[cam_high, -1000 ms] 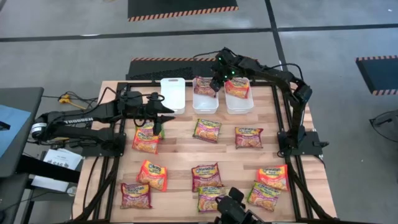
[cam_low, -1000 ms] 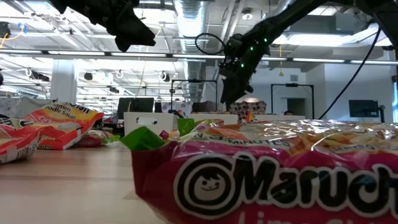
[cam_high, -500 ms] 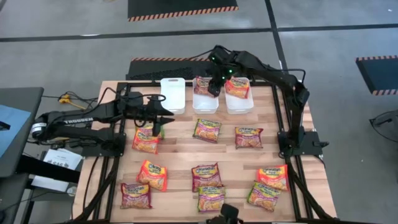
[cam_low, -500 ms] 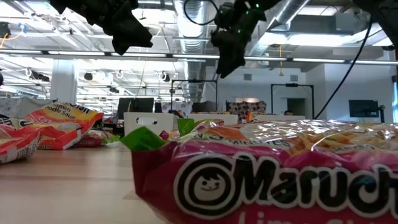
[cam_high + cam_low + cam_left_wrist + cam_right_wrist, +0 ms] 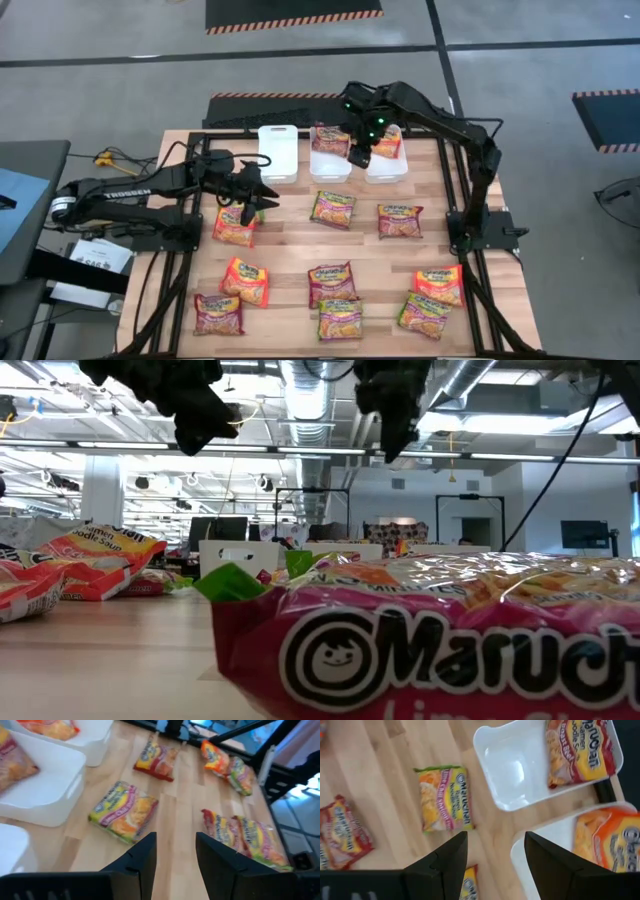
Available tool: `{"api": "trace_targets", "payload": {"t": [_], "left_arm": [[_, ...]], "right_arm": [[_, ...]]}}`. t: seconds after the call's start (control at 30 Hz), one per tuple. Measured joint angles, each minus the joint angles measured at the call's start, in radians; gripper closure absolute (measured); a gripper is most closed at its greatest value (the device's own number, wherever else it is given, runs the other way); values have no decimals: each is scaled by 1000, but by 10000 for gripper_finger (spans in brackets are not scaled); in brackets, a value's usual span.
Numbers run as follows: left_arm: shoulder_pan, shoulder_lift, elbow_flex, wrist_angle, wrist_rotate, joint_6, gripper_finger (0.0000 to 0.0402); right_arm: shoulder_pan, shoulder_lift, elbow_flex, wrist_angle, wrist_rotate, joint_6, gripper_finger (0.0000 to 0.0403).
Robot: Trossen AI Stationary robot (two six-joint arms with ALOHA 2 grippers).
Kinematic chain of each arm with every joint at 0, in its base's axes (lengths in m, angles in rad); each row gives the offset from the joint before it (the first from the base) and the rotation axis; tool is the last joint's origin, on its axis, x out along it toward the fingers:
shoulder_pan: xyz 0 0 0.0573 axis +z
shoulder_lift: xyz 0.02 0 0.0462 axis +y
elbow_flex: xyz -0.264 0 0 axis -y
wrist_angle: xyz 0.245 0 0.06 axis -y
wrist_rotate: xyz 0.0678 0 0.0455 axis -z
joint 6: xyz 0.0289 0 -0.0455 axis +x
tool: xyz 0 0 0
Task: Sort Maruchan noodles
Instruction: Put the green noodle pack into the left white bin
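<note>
Several Maruchan packets lie flat on the wooden table, among them a green-trimmed one (image 5: 332, 208), a maroon one (image 5: 400, 220) and an orange one (image 5: 245, 281). One maroon packet (image 5: 577, 750) lies in the middle white bin (image 5: 330, 160). An orange packet (image 5: 610, 840) lies in the right bin (image 5: 386, 165). The left bin (image 5: 278, 152) holds nothing. My right gripper (image 5: 358, 157) hangs open high above the near rims of the middle and right bins. My left gripper (image 5: 262, 192) hovers open above the packets (image 5: 234, 226) near the table's left side.
The three bins stand in a row at the table's far edge. Bare wood shows between the packet rows (image 5: 290, 245). One maroon packet (image 5: 430, 650) lies right against the low camera and fills its foreground. Black frame rails (image 5: 470, 290) run along the table's sides.
My right gripper has risen from above the middle bin and drifted toward the table's near edge and slightly right, ending over the bins' near rims. My left gripper has tipped slightly downward in place. No packet has moved.
</note>
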State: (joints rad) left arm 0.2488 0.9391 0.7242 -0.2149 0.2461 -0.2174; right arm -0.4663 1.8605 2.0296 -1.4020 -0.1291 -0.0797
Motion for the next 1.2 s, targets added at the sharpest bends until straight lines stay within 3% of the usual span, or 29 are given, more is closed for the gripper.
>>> {"api": "trace_targets", "payload": {"t": [0.27, 0.53, 0.7, 0.8, 1.2], "left_arm": [[-82, 31, 0, 18, 30, -13, 280], [-133, 102, 1, 110, 67, -16, 269], [-177, 184, 1, 197, 142, -131, 242], [-203, 235, 1, 281, 139, -232, 230], [-397, 399, 1, 459, 59, -375, 226]], "right_arm": [[63, -158, 0, -22, 0, 132, 181], [196, -305, 0, 23, 8, 261, 181], [320, -356, 0, 37, 67, 340, 181], [408, -366, 0, 42, 131, 403, 181], [696, -341, 0, 41, 356, 612, 181]]}}
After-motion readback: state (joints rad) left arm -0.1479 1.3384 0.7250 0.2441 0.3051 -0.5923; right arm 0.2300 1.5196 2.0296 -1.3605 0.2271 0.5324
